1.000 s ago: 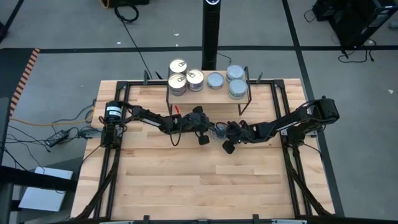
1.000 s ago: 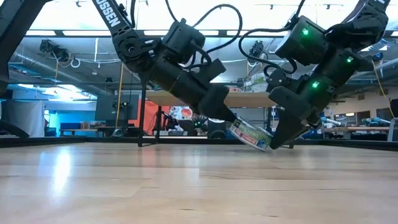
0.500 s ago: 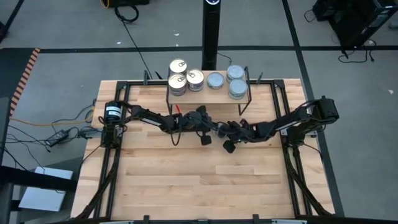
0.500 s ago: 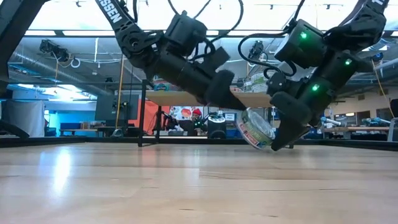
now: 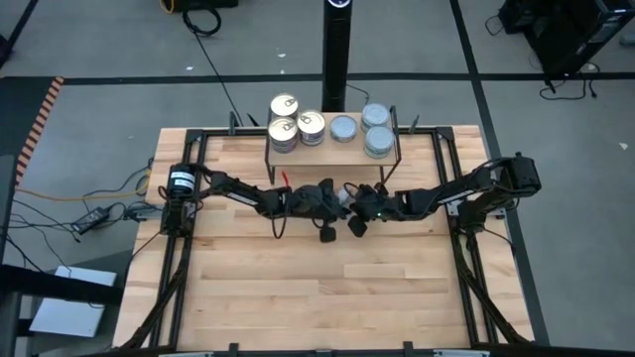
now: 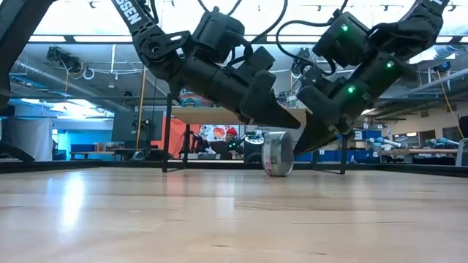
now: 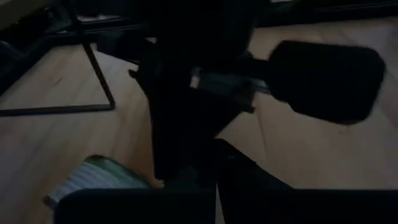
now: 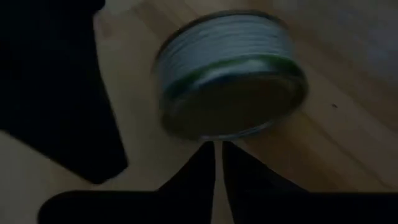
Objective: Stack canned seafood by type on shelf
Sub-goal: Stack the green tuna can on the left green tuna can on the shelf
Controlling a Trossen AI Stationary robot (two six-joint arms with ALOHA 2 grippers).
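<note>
A tin stands on its edge on the desk in front of the shelf, free between the left pincer, pressed together, and the right pincer, nearly closed.

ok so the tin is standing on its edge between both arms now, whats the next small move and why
Probably bring the right pincer back onto the tin and close on it. The tin stands on its rim on the table, apparently free of both pincers, so it could roll. The left pincer is shut above it, and the shelf holds stacks already.
</note>
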